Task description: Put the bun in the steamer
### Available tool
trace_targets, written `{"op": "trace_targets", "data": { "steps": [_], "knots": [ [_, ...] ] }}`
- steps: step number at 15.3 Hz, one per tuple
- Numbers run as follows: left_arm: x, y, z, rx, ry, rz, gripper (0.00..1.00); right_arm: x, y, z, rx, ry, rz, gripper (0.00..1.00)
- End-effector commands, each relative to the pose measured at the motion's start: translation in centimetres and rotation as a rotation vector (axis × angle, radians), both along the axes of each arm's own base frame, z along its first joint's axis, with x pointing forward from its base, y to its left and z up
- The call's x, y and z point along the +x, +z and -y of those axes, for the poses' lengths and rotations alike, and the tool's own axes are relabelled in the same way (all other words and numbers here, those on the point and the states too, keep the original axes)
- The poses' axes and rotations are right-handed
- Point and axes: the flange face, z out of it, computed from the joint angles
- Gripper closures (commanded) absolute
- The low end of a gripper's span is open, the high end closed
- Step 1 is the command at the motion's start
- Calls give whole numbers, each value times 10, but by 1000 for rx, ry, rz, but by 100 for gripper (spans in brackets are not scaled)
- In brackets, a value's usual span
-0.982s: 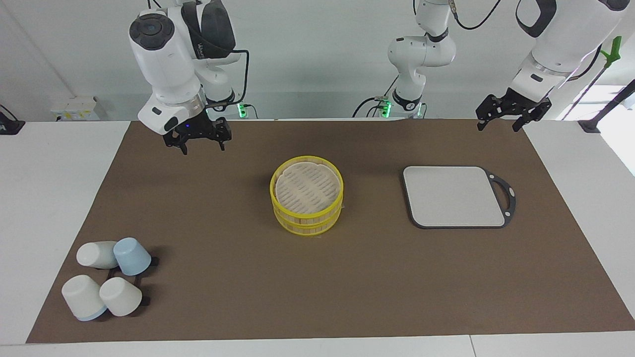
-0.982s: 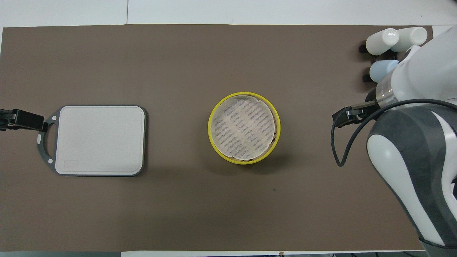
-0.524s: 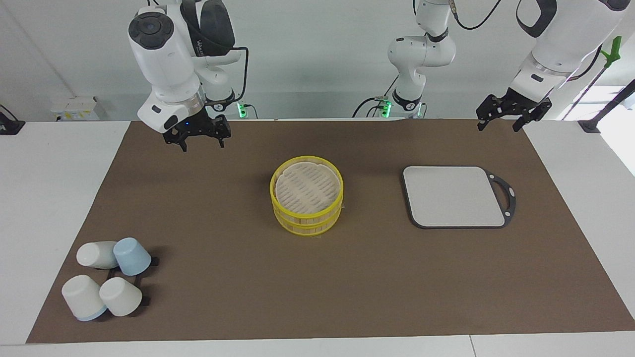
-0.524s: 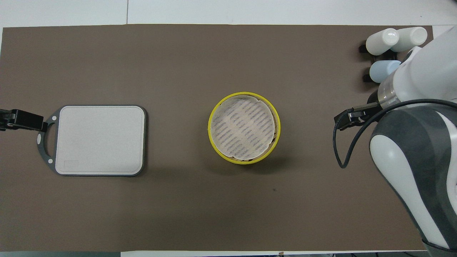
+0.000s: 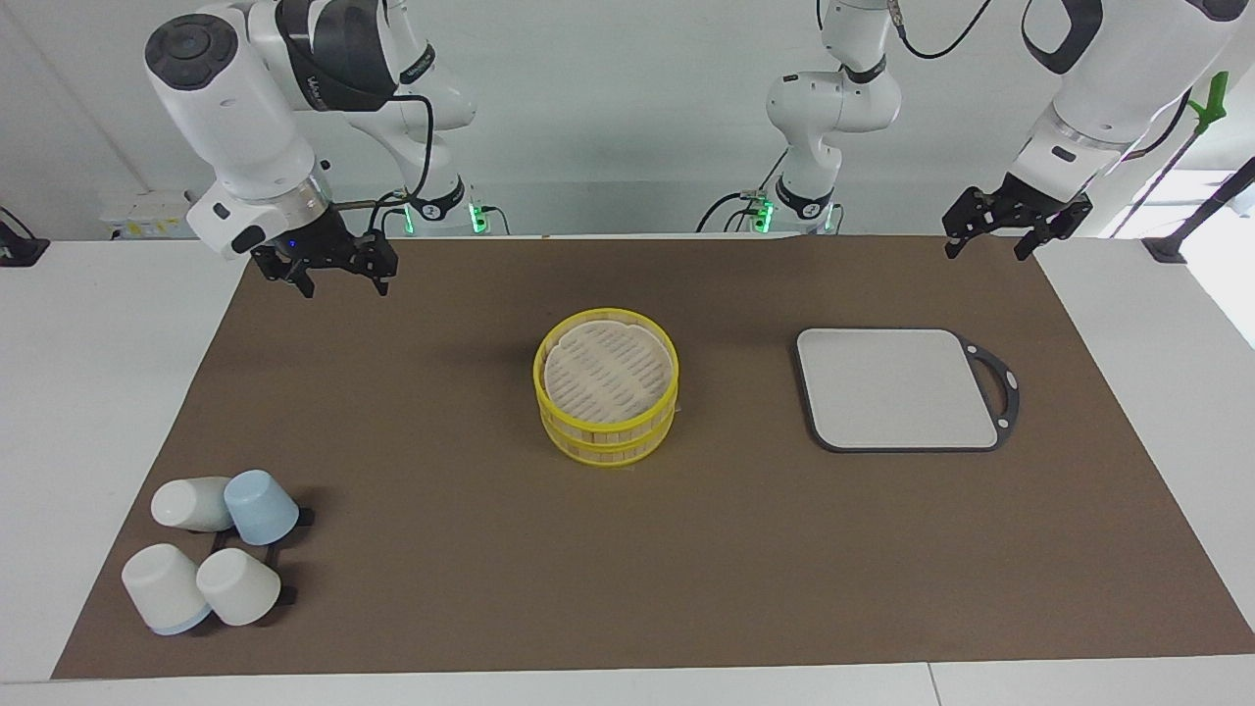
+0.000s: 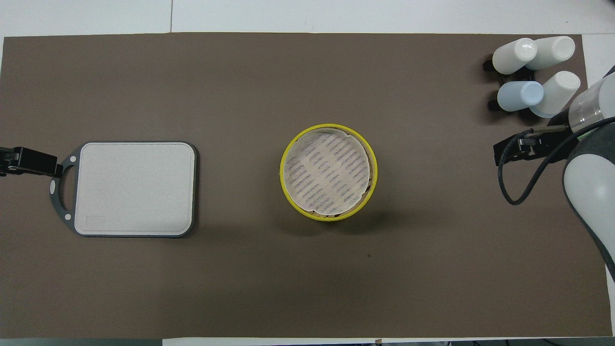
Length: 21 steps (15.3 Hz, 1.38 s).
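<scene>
Standing at the centre of the facing view, on the brown mat (image 5: 461, 569): the steamer (image 5: 607, 387), two yellow-rimmed tiers stacked, ribbed sides showing. Topped with a pale woven disc inside the upper rim, its edge scalloped in the overhead view. Nothing touching it.

Bun not made out in either view.

Hanging at the upper left of the facing view, over the mat's corner: the right end effector (image 5: 338, 284), pointing down, fingers spread wide, nothing between them. Clear of the mat, well apart from the steamer. In the overhead view, showing at the right edge of the frame, just below the cups.

Hanging at the upper right of the facing view, over the mat's other upper corner: the left end effector (image 5: 985, 245), also spread wide and carrying nothing. In the overhead view, poking in at the left edge, just beside the handle of the board.

Lying flat at the right of the facing view, level with the steamer: the grey board (image 5: 897, 387), dark-framed, handle loop turned toward the frame's right edge.

Clustered at the lower left of the facing view, near the mat's corner: four cups (image 5: 235, 586), three white and one pale blue, tipped on a small black rack.

White surface (image 5: 78, 392) showing around the mat.
</scene>
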Motion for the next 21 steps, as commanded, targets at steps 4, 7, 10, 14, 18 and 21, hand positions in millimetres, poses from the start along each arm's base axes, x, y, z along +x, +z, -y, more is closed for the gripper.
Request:
{"op": "trace_targets", "data": {
  "steps": [4, 7, 10, 14, 18, 21],
  "knots": [
    [-5, 6, -5, 5, -10, 1, 0, 0, 13, -5, 24, 21, 27, 0],
    [-5, 6, -5, 5, -10, 1, 0, 4, 18, -2, 41, 8, 35, 0],
    [-5, 6, -5, 5, -10, 1, 0, 6, 22, 33, 42, -53, 43, 0],
    [-5, 8, -1, 5, -15, 3, 0, 7, 23, 44, 32, -72, 54, 0],
    [-5, 6, -3, 4, -13, 3, 0, 7, 22, 69, 40, -116, 55, 0],
    [-5, 6, -3, 4, -13, 3, 0, 6, 22, 71, 40, -100, 53, 0]
  ]
}}
